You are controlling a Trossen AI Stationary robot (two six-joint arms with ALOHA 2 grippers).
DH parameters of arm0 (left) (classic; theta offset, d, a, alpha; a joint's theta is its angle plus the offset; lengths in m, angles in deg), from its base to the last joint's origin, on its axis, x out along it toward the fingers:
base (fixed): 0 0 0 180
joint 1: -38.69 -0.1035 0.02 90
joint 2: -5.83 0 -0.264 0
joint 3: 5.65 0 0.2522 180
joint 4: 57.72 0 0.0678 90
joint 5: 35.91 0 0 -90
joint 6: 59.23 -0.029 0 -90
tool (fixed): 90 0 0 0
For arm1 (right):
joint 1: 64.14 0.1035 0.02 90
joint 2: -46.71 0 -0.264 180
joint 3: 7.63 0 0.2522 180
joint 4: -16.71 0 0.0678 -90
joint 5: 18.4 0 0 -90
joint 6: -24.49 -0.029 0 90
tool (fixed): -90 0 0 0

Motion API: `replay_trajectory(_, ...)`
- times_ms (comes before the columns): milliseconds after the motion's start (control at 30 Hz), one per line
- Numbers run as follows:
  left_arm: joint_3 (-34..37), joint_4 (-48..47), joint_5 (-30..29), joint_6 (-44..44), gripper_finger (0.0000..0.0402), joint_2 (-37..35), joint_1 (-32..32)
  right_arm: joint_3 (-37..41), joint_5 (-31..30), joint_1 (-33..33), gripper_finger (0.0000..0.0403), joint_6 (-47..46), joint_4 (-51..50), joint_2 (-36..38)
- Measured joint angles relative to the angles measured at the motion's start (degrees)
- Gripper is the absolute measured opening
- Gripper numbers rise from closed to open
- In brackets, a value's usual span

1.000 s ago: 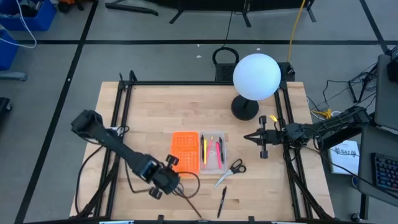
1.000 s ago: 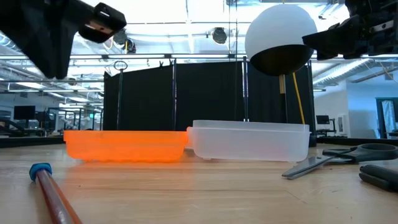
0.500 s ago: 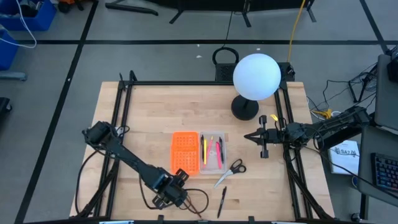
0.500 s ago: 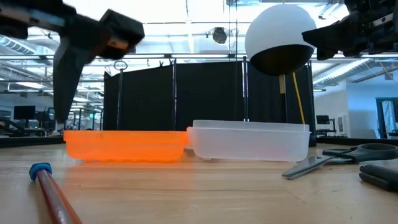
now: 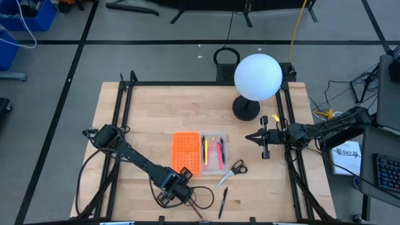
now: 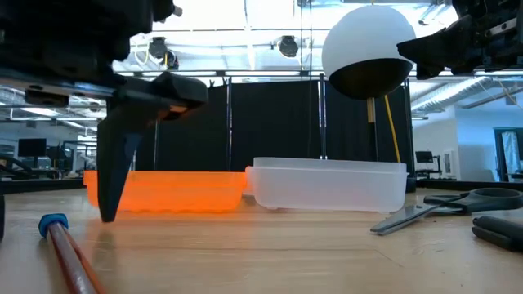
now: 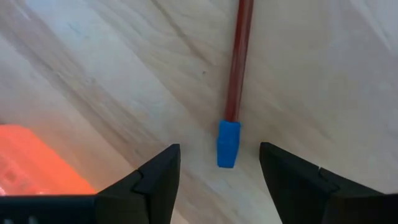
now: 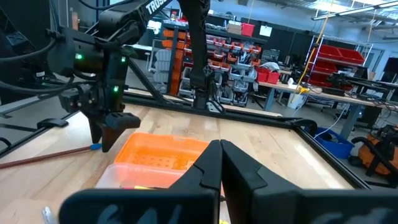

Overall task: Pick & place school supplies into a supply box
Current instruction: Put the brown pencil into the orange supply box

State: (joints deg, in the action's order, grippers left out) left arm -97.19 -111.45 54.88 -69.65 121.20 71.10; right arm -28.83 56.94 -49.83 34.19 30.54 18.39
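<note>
A red-brown pencil (image 7: 239, 62) with a blue cap (image 7: 227, 144) lies flat on the table near its front edge (image 5: 197, 211). My left gripper (image 7: 219, 152) is open above it. One finger stands on each side of the blue cap without touching it, and a fingertip (image 6: 107, 214) hangs close to the tabletop. The supply box's clear tray (image 5: 214, 152) holds pink, yellow and dark pens, and its orange lid (image 5: 186, 153) lies open beside it. The scissors (image 5: 232, 172) and a dark pen (image 5: 222, 203) lie flat on the table. My right gripper (image 5: 249, 137) waits shut at the right.
A lamp with a white globe (image 5: 257, 76) and a black base (image 5: 245, 108) stands at the far right. A black frame rail (image 5: 125, 125) runs along the table's sides. Bare wood lies left of the orange lid.
My left gripper has gone toward the table's near edge and a little to the right. It has come down until its fingers stand low over the pencil's blue end. The pencil, box and scissors have stayed where they were.
</note>
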Motion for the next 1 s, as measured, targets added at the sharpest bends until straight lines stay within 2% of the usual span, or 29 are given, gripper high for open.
replay_trajectory(133, -0.07, 0.58, -0.20, 0.28, 0.0221, 0.39, -0.25, 0.00, 0.00, 0.00, 0.0000, 0.00, 0.00, 0.02)
replay_trajectory(233, -0.03, 0.83, 0.56, 0.38, 0.0197, 0.41, -0.24, 0.00, 0.00, 0.00, 0.0000, -0.01, -0.19, 0.00)
replay_trajectory(633, 0.04, 3.70, 0.84, -0.43, 0.0022, 0.55, -0.28, 0.00, 0.00, 0.00, 0.0000, -0.02, -0.15, 0.00)
replay_trajectory(700, 0.02, 3.51, 0.79, -1.08, 0.0016, 0.55, -0.28, 0.00, 0.00, 0.00, 0.0000, -0.02, -0.02, 0.00)
replay_trajectory(800, -0.15, 2.28, 0.89, -2.43, 0.0027, 0.46, -0.28, 0.00, 0.00, 0.00, 0.0000, -0.02, 0.00, 0.00)
replay_trajectory(1000, -5.71, -9.18, -1.80, -3.55, 0.0016, 0.33, -0.36, 0.00, 0.00, 0.00, 0.0000, -0.02, -0.02, 0.00)
